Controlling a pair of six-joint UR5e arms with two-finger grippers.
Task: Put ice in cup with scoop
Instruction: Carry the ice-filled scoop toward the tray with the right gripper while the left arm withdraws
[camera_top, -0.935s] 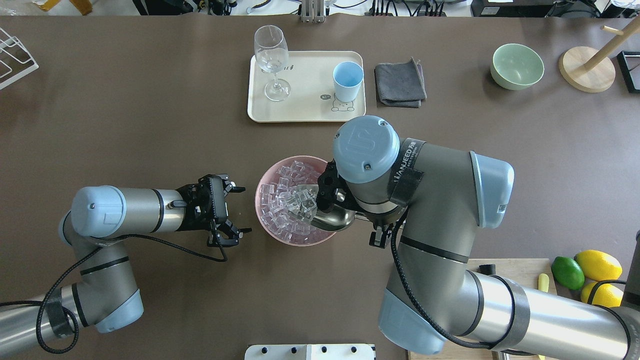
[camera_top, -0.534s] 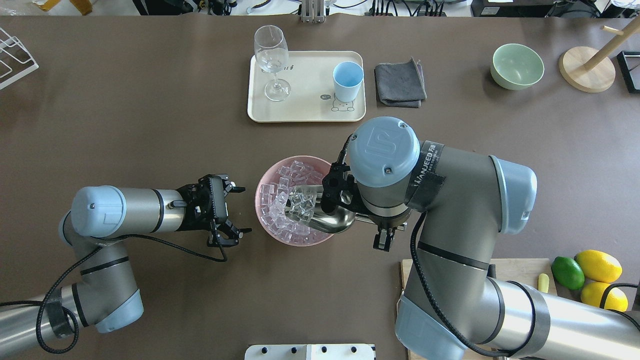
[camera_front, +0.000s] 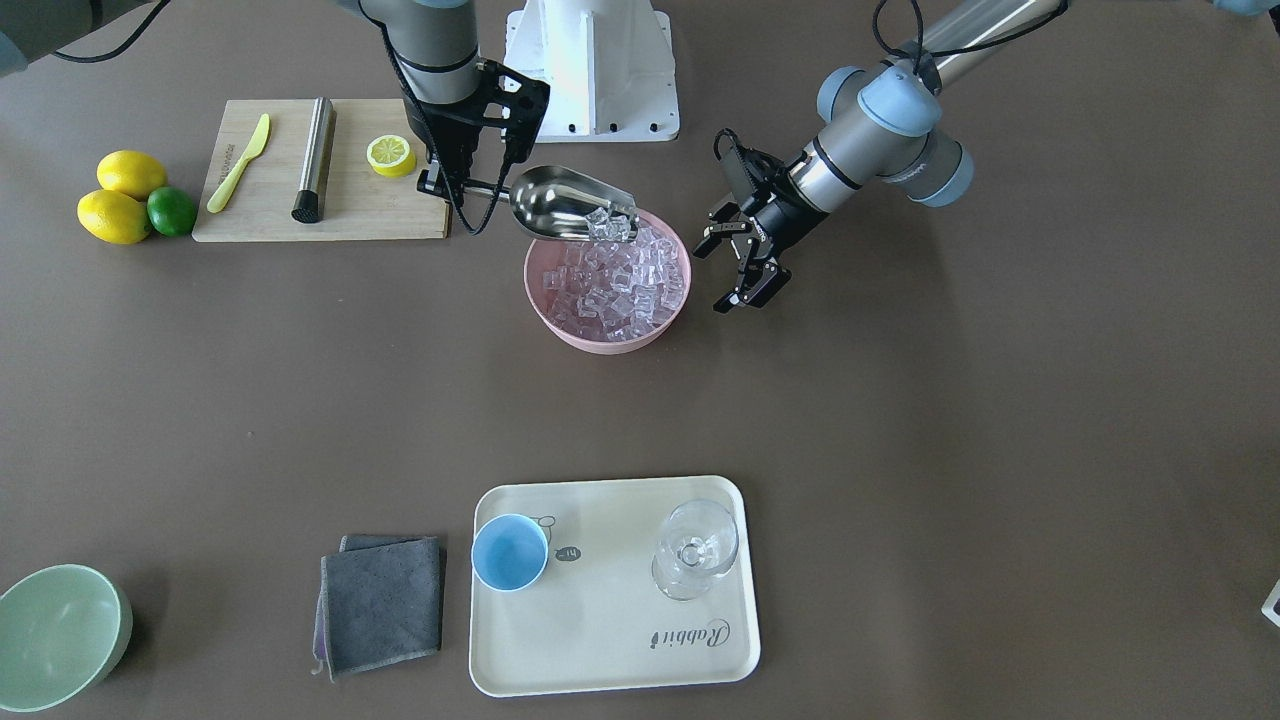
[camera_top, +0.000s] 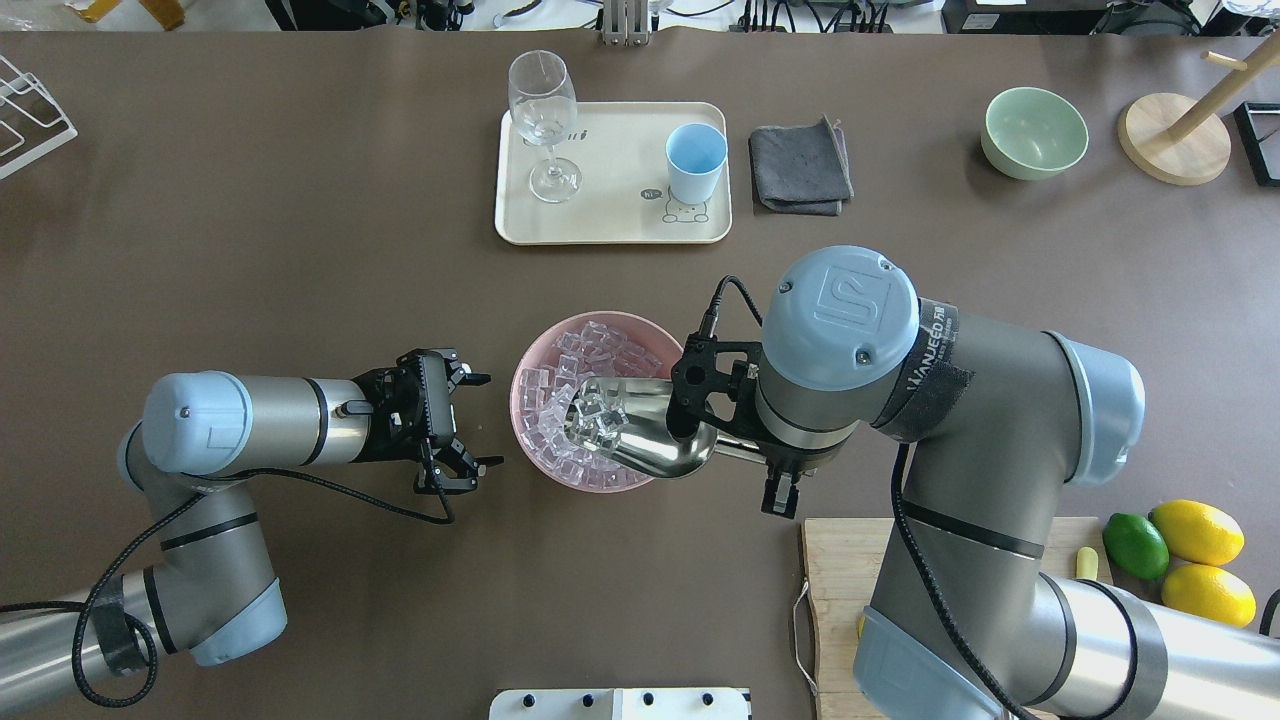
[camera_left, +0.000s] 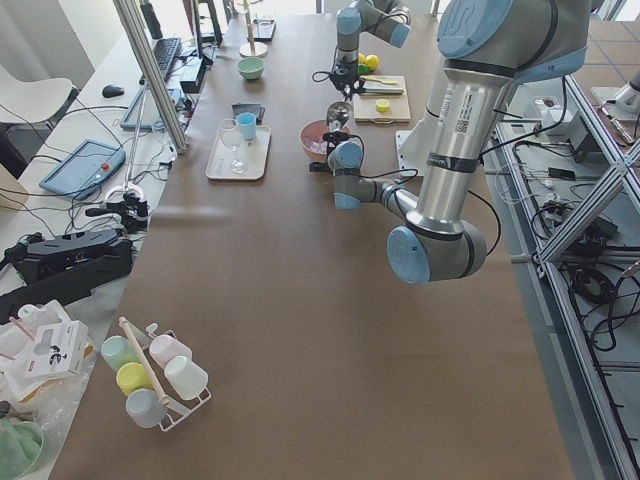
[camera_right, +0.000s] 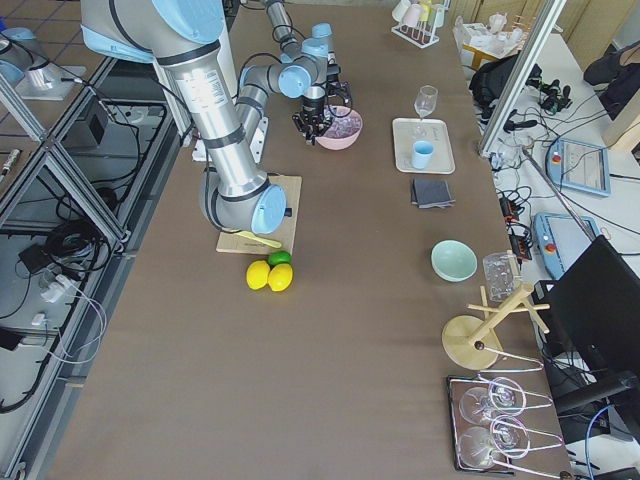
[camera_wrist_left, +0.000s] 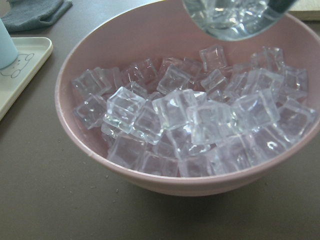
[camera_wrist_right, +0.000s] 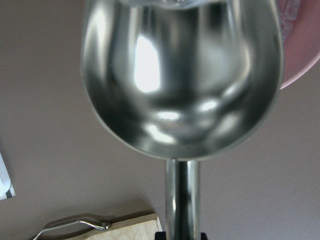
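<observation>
The steel scoop (camera_top: 645, 440) hangs tilted over the near right rim of a pink bowl (camera_top: 515, 395), mouth toward the bowl's middle. A few cubes of ice (camera_top: 600, 412) lie in its trough (camera_front: 565, 205). More ice (camera_front: 610, 290) fills the bowl (camera_wrist_left: 150, 45). My right gripper (camera_front: 440, 185) is shut on the scoop's thin handle (camera_wrist_right: 182, 200). My left gripper (camera_top: 483, 420) hangs open and empty above the table just left of the bowl. The light-blue cup (camera_top: 695, 160) stands upright and empty on the cream tray (camera_top: 610, 190) at the far side.
A stemmed glass (camera_top: 543, 120) shares the tray. A grey cloth (camera_top: 800, 168) and a pale-green bowl (camera_top: 1035, 132) lie to its right. Near my right arm is a cutting board (camera_front: 260, 215) with a steel cylinder (camera_front: 313, 155), plus lemons and a lime (camera_top: 1134, 545).
My right arm has drawn back to the right, and the scoop has come up out of the ice pile toward the bowl's rim with cubes in it. The left arm has not moved.
</observation>
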